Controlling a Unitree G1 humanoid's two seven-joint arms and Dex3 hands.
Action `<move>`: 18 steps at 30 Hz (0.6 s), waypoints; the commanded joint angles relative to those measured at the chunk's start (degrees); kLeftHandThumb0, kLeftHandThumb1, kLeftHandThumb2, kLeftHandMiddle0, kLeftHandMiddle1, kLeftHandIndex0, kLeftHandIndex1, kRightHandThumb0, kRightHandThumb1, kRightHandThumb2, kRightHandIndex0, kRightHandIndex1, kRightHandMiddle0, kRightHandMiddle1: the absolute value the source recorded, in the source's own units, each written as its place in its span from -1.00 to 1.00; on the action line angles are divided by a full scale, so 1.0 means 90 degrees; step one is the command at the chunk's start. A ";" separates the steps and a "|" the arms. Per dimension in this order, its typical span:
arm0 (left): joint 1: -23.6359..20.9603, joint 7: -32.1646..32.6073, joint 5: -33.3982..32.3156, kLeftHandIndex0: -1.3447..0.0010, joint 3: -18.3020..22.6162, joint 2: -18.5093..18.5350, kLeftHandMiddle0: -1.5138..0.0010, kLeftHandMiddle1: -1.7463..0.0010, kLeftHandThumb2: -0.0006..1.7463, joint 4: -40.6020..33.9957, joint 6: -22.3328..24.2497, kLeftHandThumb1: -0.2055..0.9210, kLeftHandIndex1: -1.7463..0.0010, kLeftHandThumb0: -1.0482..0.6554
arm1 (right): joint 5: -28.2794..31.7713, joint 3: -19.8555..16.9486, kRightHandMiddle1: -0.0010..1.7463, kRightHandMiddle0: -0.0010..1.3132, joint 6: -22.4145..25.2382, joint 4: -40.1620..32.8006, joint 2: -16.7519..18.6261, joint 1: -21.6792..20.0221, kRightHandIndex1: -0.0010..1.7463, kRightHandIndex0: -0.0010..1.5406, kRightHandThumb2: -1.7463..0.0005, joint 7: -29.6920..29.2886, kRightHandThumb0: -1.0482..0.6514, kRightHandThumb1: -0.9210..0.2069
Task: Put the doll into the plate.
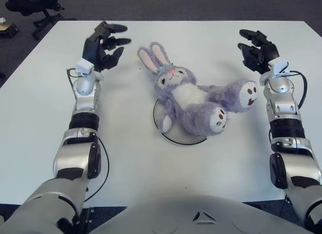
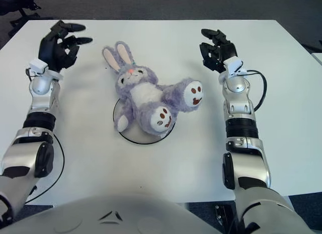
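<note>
Near the middle of the white table [image 1: 126,163]: plate [image 1: 181,138], mostly hidden under the purple bunny doll [image 1: 193,100] lying on its back across it, ears toward the far edge, feet toward the right edge. Farther back, toward the left edge: left hand [image 1: 103,48], fingers spread, holding nothing. Toward the right edge: right hand [image 1: 256,50], fingers loosely open, empty, clear of the doll.

The doll [image 1: 193,100] is fuzzy purple plush with a smoother white belly. The plate [image 1: 177,136] beneath looks like smooth white plastic, perhaps ceramic. The table [image 1: 45,103] is matt white.
</note>
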 commanded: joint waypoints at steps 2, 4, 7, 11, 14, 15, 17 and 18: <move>0.0088 0.0047 -0.0067 0.38 0.0110 -0.0188 -0.01 -0.52 -0.64 0.0433 0.0003 1.00 -0.74 -0.19 | 0.0412 -0.0239 0.43 -0.56 -0.0529 0.0373 0.0343 0.0167 -0.76 0.13 0.40 0.0021 -0.24 -1.00; 0.0069 0.0051 -0.0050 0.38 0.0129 -0.0193 0.02 -0.61 -0.64 0.0496 -0.0040 1.00 -0.74 -0.19 | 0.0445 -0.0257 0.75 -0.63 -0.0628 0.0452 0.0362 0.0155 -0.52 0.05 0.42 0.0038 -0.20 -1.00; 0.0044 0.0034 -0.0038 0.38 0.0153 -0.0198 0.03 -0.65 -0.64 0.0551 -0.0076 1.00 -0.74 -0.19 | 0.0457 -0.0261 0.90 -0.66 -0.0712 0.0530 0.0362 0.0134 -0.40 0.01 0.42 0.0053 -0.18 -1.00; 0.0172 0.0460 0.0035 0.39 0.0223 -0.0287 0.04 -0.74 -0.63 0.0807 0.0197 1.00 -0.75 -0.19 | 0.0934 -0.0451 0.95 -0.66 -0.1033 0.0763 0.0789 0.0307 -0.16 -0.04 0.43 0.0249 -0.17 -1.00; 0.0268 0.0490 -0.0137 0.45 0.0322 -0.0394 0.04 -0.87 -0.58 0.0821 0.0388 1.00 -0.81 -0.18 | 0.1032 -0.0501 0.96 -0.65 -0.1201 0.0988 0.0860 0.0354 0.29 -0.11 0.44 0.0374 -0.17 -1.00; 0.0294 0.0483 -0.0175 0.47 0.0343 -0.0422 0.04 -0.90 -0.57 0.0803 0.0425 1.00 -0.83 -0.18 | 0.1043 -0.0509 0.96 -0.65 -0.1249 0.1045 0.0866 0.0358 0.34 -0.11 0.44 0.0402 -0.17 -1.00; 0.0317 0.0477 -0.0191 0.52 0.0369 -0.0448 0.05 -0.96 -0.49 0.0771 0.0466 0.96 -0.88 -0.19 | 0.1056 -0.0523 0.96 -0.64 -0.1316 0.1117 0.0872 0.0349 0.46 -0.12 0.44 0.0438 -0.17 -1.00; 0.0320 0.0477 -0.0186 0.53 0.0377 -0.0451 0.05 -0.97 -0.48 0.0760 0.0478 0.95 -0.89 -0.19 | 0.1059 -0.0528 0.96 -0.64 -0.1337 0.1140 0.0872 0.0341 0.47 -0.12 0.44 0.0450 -0.17 -1.00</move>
